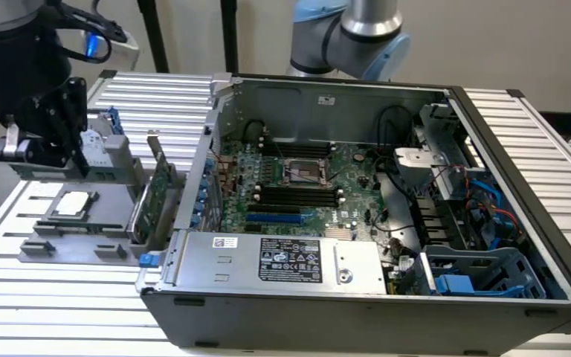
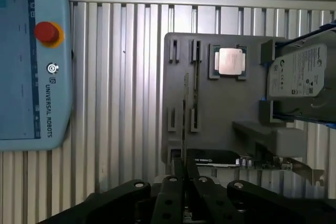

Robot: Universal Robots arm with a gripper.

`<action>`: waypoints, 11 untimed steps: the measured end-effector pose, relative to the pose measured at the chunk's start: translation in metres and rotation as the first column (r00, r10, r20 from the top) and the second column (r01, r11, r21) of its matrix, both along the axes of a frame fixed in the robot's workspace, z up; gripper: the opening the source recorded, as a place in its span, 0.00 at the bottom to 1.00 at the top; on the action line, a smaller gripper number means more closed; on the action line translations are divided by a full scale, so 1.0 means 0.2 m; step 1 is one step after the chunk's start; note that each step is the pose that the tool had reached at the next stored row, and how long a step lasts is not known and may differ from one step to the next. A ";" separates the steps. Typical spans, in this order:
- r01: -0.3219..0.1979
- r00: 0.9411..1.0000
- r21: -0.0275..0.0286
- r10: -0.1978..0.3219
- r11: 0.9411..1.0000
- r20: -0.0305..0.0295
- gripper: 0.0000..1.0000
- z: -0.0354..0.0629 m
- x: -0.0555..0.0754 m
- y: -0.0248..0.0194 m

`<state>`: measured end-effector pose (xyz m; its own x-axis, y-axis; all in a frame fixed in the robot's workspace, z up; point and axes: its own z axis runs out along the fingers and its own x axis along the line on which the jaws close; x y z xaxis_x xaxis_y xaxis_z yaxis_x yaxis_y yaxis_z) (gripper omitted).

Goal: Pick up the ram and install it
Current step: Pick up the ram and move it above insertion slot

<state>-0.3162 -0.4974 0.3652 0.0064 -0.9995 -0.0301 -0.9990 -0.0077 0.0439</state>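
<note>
**Holding the ram over the tray, with the install not yet made**

The hand [image 2: 185, 177] is seen with its fingers drawn close together on a thin strip, which is taken to be the ram [image 2: 185, 114] viewed edge-on. The ram is thus judged to be gripped and carried well above the grey tray [image 2: 220, 108], beside a long holder in the tray in which another stick is seen. The pick-up is judged to be done or nearly done. Carrying the ram over and seating it remain, since no stick is seen in the black slots [image 1: 296, 195] of the motherboard.

On the tray a CPU [image 2: 230, 60] is laid flat in its pocket, a drive [image 2: 299, 74] is held in a grey cradle, and a green card [image 1: 157, 197] is stood on edge between the tray and the case.

The tray and the open case [image 1: 365, 305] are carried on a bench [image 2: 126, 103] of ribbed aluminium. A blue pendant [image 2: 31, 61] with a red stop button is laid on the bench, well apart from the tray. Beyond the case a second arm [image 1: 350, 33] is seen against a plain pale wall.
</note>
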 end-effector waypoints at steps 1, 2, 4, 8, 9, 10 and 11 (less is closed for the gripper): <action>0.000 1.000 0.000 0.000 1.000 0.000 0.00 0.011 0.02 0.000; 0.000 1.000 0.000 0.000 1.000 0.000 0.00 0.021 0.05 0.000; 0.000 1.000 0.001 0.000 1.000 0.000 0.00 0.041 0.09 0.000; 0.000 1.000 0.002 0.000 1.000 0.000 0.00 0.077 0.18 0.000; 0.000 1.000 0.002 0.000 1.000 0.000 0.00 0.086 0.20 0.000; 0.000 1.000 0.002 0.000 1.000 0.000 0.00 0.093 0.23 0.000; 0.000 1.000 0.002 0.000 1.000 0.000 0.00 0.100 0.25 0.000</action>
